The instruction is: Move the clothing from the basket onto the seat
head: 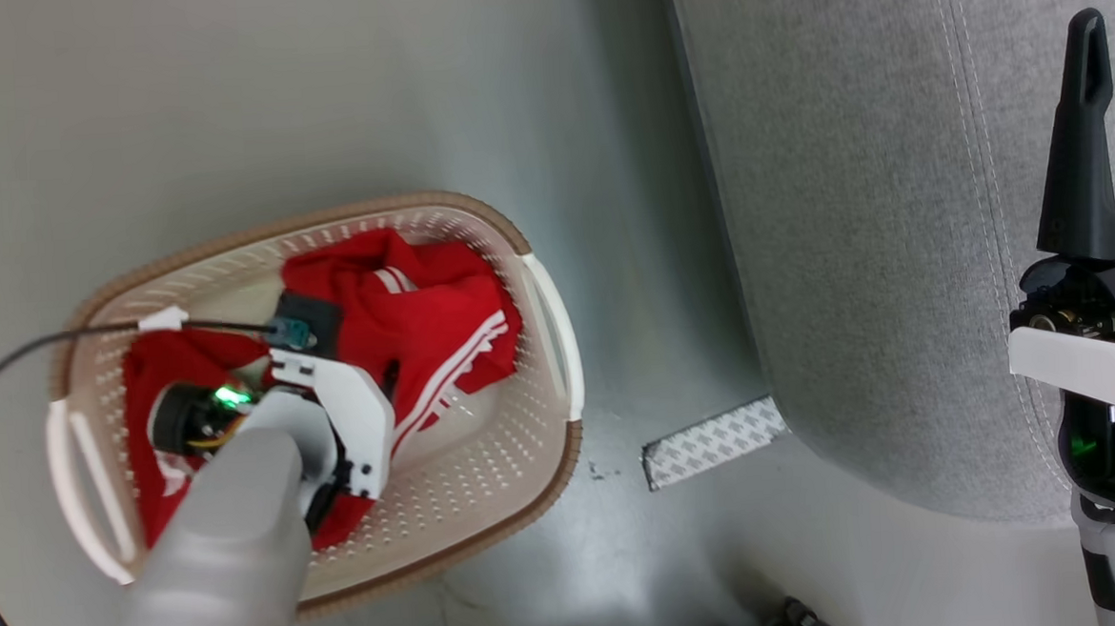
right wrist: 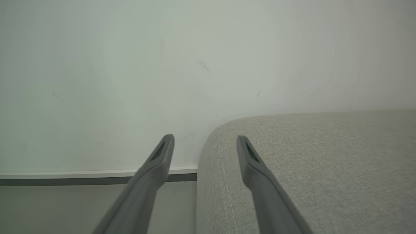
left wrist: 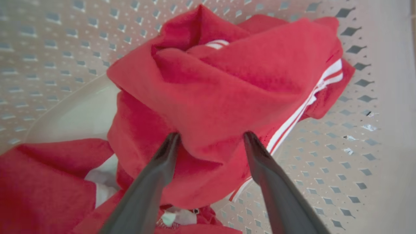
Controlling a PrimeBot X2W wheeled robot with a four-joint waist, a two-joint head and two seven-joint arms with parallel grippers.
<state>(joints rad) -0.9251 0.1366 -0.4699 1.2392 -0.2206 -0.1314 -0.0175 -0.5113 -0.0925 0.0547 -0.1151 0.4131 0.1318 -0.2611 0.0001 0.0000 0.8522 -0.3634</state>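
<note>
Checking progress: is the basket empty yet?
Not empty. Red clothing lies bunched in the basket; the open left tool sits around one fold.

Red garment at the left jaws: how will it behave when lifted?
Probably floppy: the red garment lies in soft folds, so it should drape and trail. Thin, crumpled cloth, so likely light for its bulk. Its striped hem may drag over the basket wall.

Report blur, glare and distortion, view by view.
Head view: sharp, evenly lit, soft sheen on the floor beside the basket. Left wrist view: wide-angle bend in the basket's holes; clothing slightly soft; the left pincer blurs toward the lens. Right wrist view: wall washed pale, seat weave crisp.
</note>
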